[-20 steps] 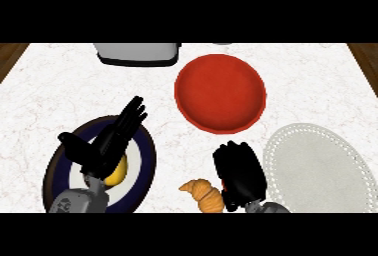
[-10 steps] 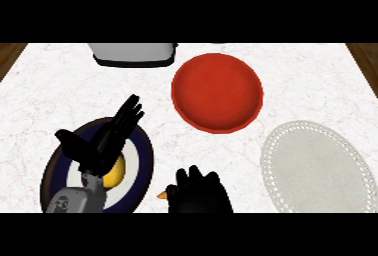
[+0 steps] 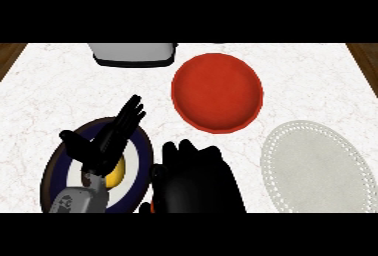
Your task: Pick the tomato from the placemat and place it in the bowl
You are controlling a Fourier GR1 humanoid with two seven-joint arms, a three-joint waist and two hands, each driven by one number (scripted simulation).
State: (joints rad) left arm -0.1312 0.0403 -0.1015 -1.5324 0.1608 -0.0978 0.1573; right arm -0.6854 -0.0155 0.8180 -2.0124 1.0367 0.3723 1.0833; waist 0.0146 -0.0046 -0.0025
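Right hand (image 3: 193,177): low at 6 o'clock, fingers curled down over something orange; what it holds cannot be told.
Tomato: not visible anywhere.
Placemat (image 3: 319,167): bare, at 4 o'clock.
Bowl (image 3: 217,92): red, holds nothing, at 12 o'clock.
Left hand (image 3: 103,142): fingers straight, over the plate (image 3: 60,165).
Progress: judged early; placing not yet done.

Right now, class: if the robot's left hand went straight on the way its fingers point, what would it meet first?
The left hand points up and to the right, off the dark plate. Bare counter comes first; further on, its line seems to run near the red bowl. Height above the counter is unclear.
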